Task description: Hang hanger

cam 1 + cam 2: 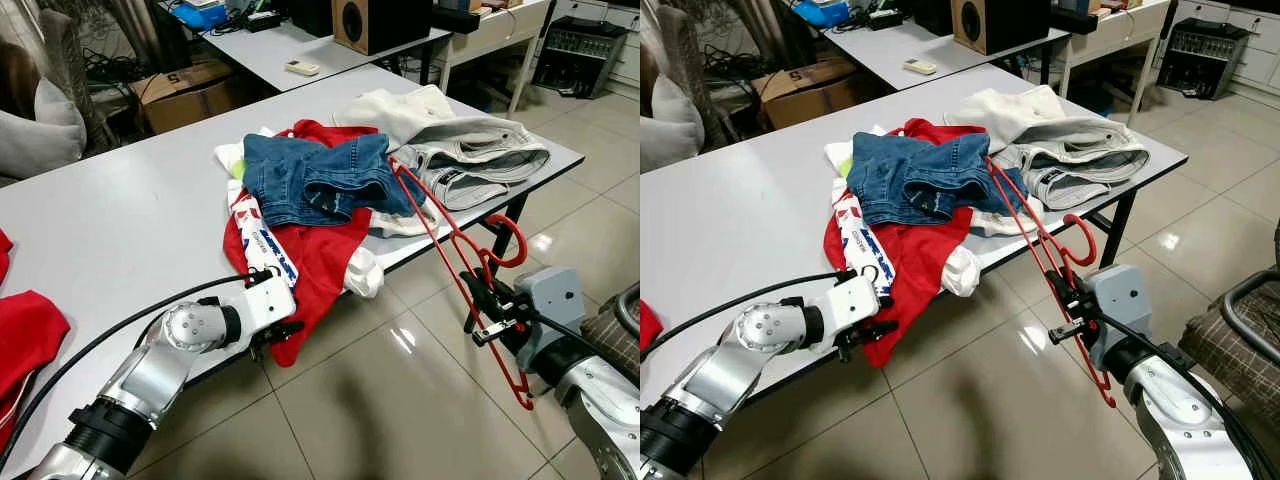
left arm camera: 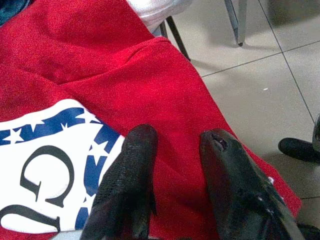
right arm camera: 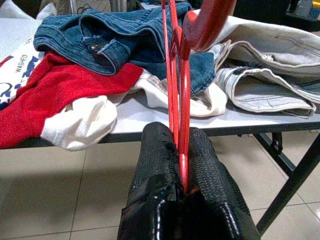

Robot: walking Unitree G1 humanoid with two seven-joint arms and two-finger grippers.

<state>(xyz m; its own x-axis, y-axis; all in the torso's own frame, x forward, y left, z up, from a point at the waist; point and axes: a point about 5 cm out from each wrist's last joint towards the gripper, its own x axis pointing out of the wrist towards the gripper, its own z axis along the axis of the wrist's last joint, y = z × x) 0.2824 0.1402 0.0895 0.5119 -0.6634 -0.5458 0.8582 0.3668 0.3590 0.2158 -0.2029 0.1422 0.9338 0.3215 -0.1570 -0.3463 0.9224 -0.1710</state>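
Observation:
A red plastic hanger (image 1: 455,250) slants from the clothes pile on the table down past the table's front edge, its hook (image 1: 510,240) curling beside my right arm. My right gripper (image 1: 487,305) is shut on the hanger's frame; in the right wrist view the red bars (image 3: 176,100) run up between the black fingers (image 3: 157,175). My left gripper (image 1: 275,335) is at the table's front edge, open over the hanging hem of a red garment (image 2: 165,115) with a white and blue print (image 2: 55,165).
The pile on the grey table (image 1: 120,220) holds blue jeans (image 1: 315,180), the red garment (image 1: 310,250) and light grey trousers (image 1: 470,160). More red cloth (image 1: 25,335) lies at the far left. A second table (image 1: 290,45) and a speaker stand behind. Tiled floor (image 1: 400,400) lies below.

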